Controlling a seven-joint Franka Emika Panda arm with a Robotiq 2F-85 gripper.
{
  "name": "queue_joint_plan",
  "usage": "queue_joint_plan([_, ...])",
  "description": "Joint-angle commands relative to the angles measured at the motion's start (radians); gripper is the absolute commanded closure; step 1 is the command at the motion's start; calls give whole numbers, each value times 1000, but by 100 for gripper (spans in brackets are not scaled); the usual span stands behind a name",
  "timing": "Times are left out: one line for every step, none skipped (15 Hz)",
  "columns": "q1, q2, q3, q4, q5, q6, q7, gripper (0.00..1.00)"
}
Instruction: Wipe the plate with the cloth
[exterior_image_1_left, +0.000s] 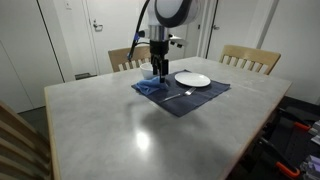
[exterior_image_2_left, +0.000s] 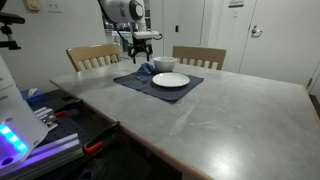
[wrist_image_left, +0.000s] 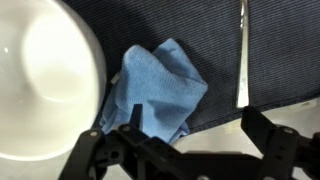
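A white plate (exterior_image_1_left: 192, 79) (exterior_image_2_left: 170, 80) lies on a dark blue placemat (exterior_image_1_left: 200, 98) (exterior_image_2_left: 130, 82). A crumpled light blue cloth (wrist_image_left: 160, 85) lies on the mat beside it, and it also shows in both exterior views (exterior_image_1_left: 149, 88) (exterior_image_2_left: 146, 70). My gripper (wrist_image_left: 195, 125) hangs just above the cloth with its fingers open and empty, one finger over the cloth's edge; it shows in both exterior views (exterior_image_1_left: 158, 70) (exterior_image_2_left: 143, 50). A white dish rim (wrist_image_left: 40, 80) fills the left of the wrist view; it looks like the bowl.
A white bowl (exterior_image_2_left: 165, 66) stands on the mat behind the plate. A metal utensil (wrist_image_left: 242, 60) (exterior_image_1_left: 172, 95) lies on the mat. Wooden chairs (exterior_image_1_left: 250, 58) (exterior_image_2_left: 92, 55) stand at the grey table's (exterior_image_1_left: 120, 130) far side.
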Motion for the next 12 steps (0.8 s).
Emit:
queue_joint_plan([0,75,-1,95,-49,-45,36,0])
queue_joint_plan([7,83,-3,93,-60,-39,52,0])
queue_joint_plan([13,88,-3,86,-70,-30,73,0])
queue_joint_plan([16,96,-4,88,-81,-32,87,0])
queue_joint_plan([21,100,-7,84,-93,-29,105,0])
queue_joint_plan([21,104,-7,88,-103,-35,118,0])
queue_joint_plan([21,108,-7,90,-112,-36,129,0])
queue_joint_plan([18,110,-5,91,-117,-36,138,0])
queue_joint_plan([17,108,-6,88,-124,-36,146,0])
queue_joint_plan([15,106,-8,84,-132,-33,154,0])
queue_joint_plan([13,104,-9,81,-137,-29,163,25])
queue_joint_plan([10,100,-9,79,-139,-32,165,27])
